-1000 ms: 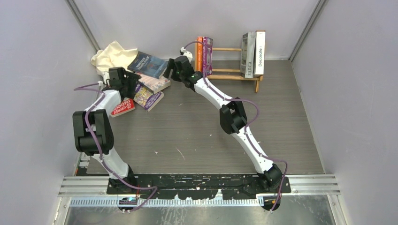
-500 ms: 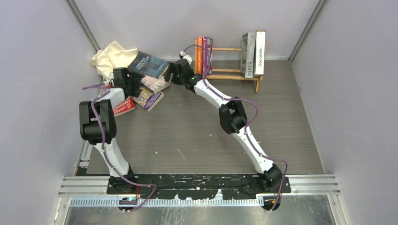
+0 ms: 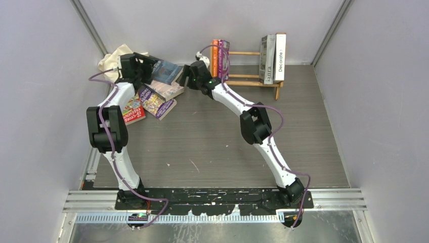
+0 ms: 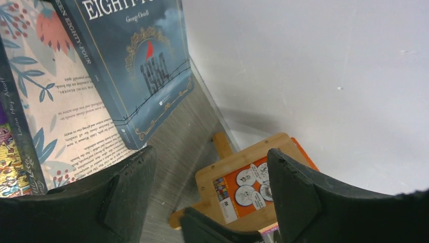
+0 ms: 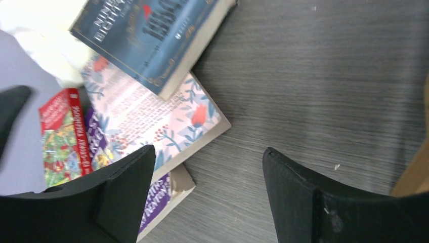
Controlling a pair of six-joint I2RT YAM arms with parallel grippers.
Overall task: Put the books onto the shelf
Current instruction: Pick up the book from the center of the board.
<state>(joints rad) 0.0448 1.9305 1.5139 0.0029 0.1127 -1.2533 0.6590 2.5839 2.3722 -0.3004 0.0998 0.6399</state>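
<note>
Left hand [image 4: 210,158], wide-jawed, above books [image 4: 136,66]

dark blue book [image 4: 126,61], floral pink book [image 5: 152,114]

Loose books [image 3: 161,101] heaped flat back left, wooden shelf [image 3: 245,52] with upright books [image 3: 273,58] at both ends

The white book [image 3: 281,56] on the shelf [image 3: 248,52] is showing "Decorate" on its spine; the dark blue book [image 4: 136,66] is showing "EIGHTY-FOUR" and "George Orwell".
</note>
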